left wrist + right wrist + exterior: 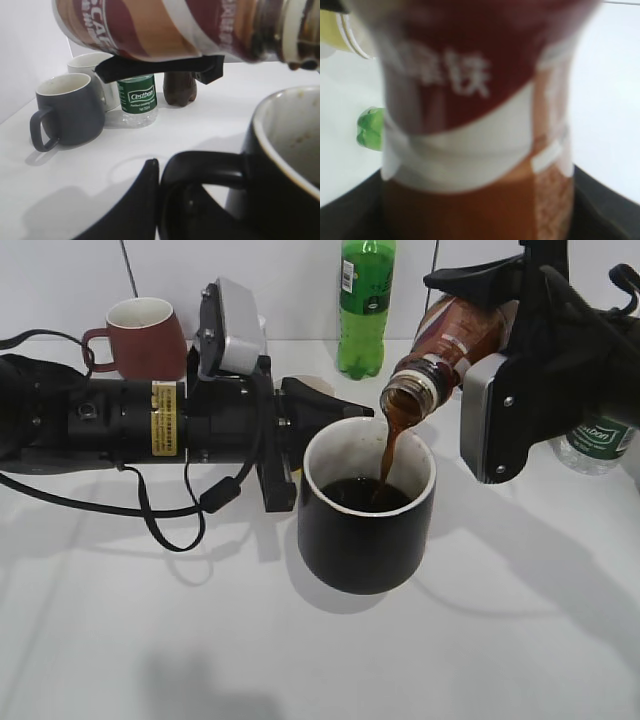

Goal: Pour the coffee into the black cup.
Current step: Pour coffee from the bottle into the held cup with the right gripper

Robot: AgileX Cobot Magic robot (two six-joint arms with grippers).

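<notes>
- Exterior view: the right pincer (pixel 500 350) pinches the coffee bottle (pixel 450 345), tilted neck-down over the black cup (pixel 367 505). A brown stream of coffee (pixel 388 455) falls from the bottle mouth into the cup, which is held above the white bench (pixel 150 640). The left pincer (pixel 300 430) lies level, touching the cup's far left side; its spread cannot be told here. A maroon mug (pixel 140 337) and green soda bottle (pixel 366 305) stand behind.
- Left wrist view: the left pincer's fingers (pixel 135 210) pinch the cup's black loop handle (pixel 205 170). The bottle passes overhead. A grey mug (pixel 67 112) and water bottle (pixel 137 100) stand beyond.
- Right wrist view: the bottle's blurred label fills the frame, close between the pincer's jaws.
</notes>
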